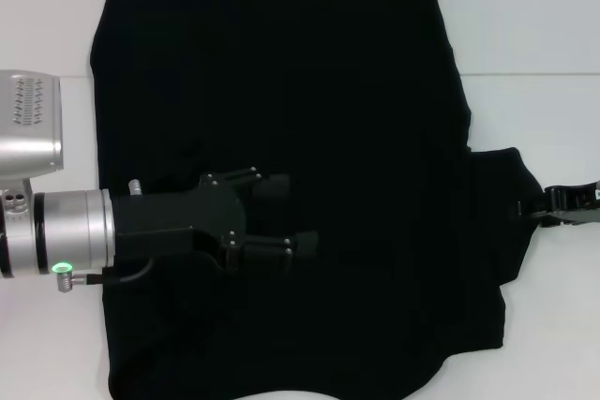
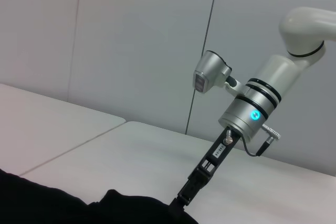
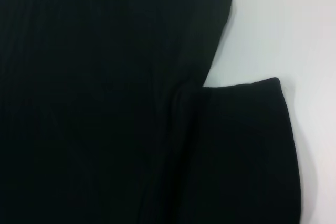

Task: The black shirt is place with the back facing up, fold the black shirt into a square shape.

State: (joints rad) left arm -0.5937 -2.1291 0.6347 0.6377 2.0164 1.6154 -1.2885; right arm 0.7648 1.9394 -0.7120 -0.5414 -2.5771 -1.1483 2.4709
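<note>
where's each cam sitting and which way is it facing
Head view: above, looking down at the black shirt on the white table; left pincer open over it, right pincer at the sleeve.
Left wrist view: low, looking across at the right arm.
Right wrist view: down onto the sleeve; no fingers visible.
All show the shirt.

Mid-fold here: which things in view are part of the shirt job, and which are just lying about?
Part of the job:
- black shirt, spread flat on the table
- left gripper, open, over the shirt's middle
- right gripper, at the sleeve tip on the shirt's right side

Just there:
- white table; nothing else lies on it
</note>
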